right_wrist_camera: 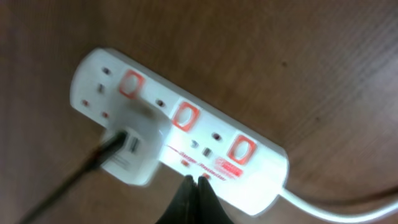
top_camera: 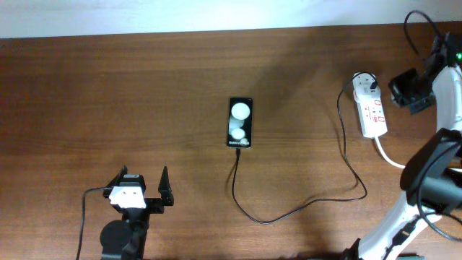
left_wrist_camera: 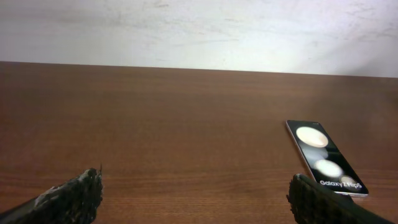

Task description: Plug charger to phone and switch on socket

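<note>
Showing charger (top_camera: 234,173) seemingly plugged into phone (top_camera: 240,122) at tabletop (top_camera: 108,94) centre, adapter (right_wrist_camera: 134,149) sitting in socket (top_camera: 372,108) far right. Poising clenched right hand (right_wrist_camera: 196,190) over the switches (right_wrist_camera: 185,116) — switching on probably remaining; holding left hand (top_camera: 142,184) released.

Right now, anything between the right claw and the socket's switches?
Nothing visible. The right claw, shut, is at the socket's long edge, near the middle red switch. The white adapter is plugged in off to one side, with its cable leading away, not across the switches.
</note>
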You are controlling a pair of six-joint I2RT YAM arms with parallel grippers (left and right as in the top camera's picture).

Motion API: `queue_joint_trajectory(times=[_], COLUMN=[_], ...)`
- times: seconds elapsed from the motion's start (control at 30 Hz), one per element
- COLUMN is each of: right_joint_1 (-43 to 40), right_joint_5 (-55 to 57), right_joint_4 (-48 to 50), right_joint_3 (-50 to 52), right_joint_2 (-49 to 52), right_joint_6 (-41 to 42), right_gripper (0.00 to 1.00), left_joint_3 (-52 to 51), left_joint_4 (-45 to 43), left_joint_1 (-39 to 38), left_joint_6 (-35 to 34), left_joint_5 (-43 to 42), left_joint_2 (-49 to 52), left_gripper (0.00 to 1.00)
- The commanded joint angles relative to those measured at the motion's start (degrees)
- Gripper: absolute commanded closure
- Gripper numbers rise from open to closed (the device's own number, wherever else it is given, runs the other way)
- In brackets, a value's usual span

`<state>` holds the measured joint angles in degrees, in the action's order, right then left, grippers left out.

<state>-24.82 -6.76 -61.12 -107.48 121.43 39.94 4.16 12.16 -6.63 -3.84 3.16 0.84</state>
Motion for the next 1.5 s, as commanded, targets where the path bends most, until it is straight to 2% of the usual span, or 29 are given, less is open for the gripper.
queue_joint_trajectory(times=[0.0,0.13,0.43,0.77,0.93,1.17,1.3,1.37,1.47], right_joint_1=[0.4,2.0,2.0,6.1,4.7,-0.6,1.7,4.1,8.8], right_joint_5=[-0.8,-0.1,-0.2,0.0,12.0,11.2,9.4,7.0,6.5], right_joint_4=[-2.1,-0.2,2.4,0.4,-5.7,-12.7,-14.4,-14.6,-14.3], right_joint_3=[-6.1,-6.1,-6.1,-5.9,-6.0,-6.0,-6.0,-6.0,-6.0], right_joint_2=[6.0,10.1,11.9,15.8,14.9,0.4,-13.1,-19.6,-29.7], right_joint_6=[-0.7,-0.6,-0.5,-1.8,-2.0,-2.0,-2.4,-5.6,-5.6], right_gripper=[0.96,0.96,0.96,0.96,0.96,0.96,0.96,0.96,0.96], left_joint_3=[-0.5,-0.5,-0.5,-0.5,-0.5,-0.5,-0.5,-0.5,-0.5], left_joint_4=[-0.3,-0.3,-0.3,-0.3,-0.3,-0.3,-0.3,-0.3,-0.3], left_joint_1=[-0.1,-0.1,-0.1,-0.1,-0.1,-0.1,-0.1,-0.1,-0.1], left_joint_6=[1.1,1.1,1.1,1.1,1.1,1.1,1.1,1.1,1.1], left_joint_5=[-0.8,-0.8,-0.8,-0.9,-0.8,-0.8,-0.8,-0.8,-0.8], left_joint_2=[-0.2,-0.2,-0.2,-0.2,-0.2,-0.2,-0.2,-0.2,-0.2], left_gripper=[0.01,0.01,0.01,0.01,0.01,0.01,0.01,0.01,0.01])
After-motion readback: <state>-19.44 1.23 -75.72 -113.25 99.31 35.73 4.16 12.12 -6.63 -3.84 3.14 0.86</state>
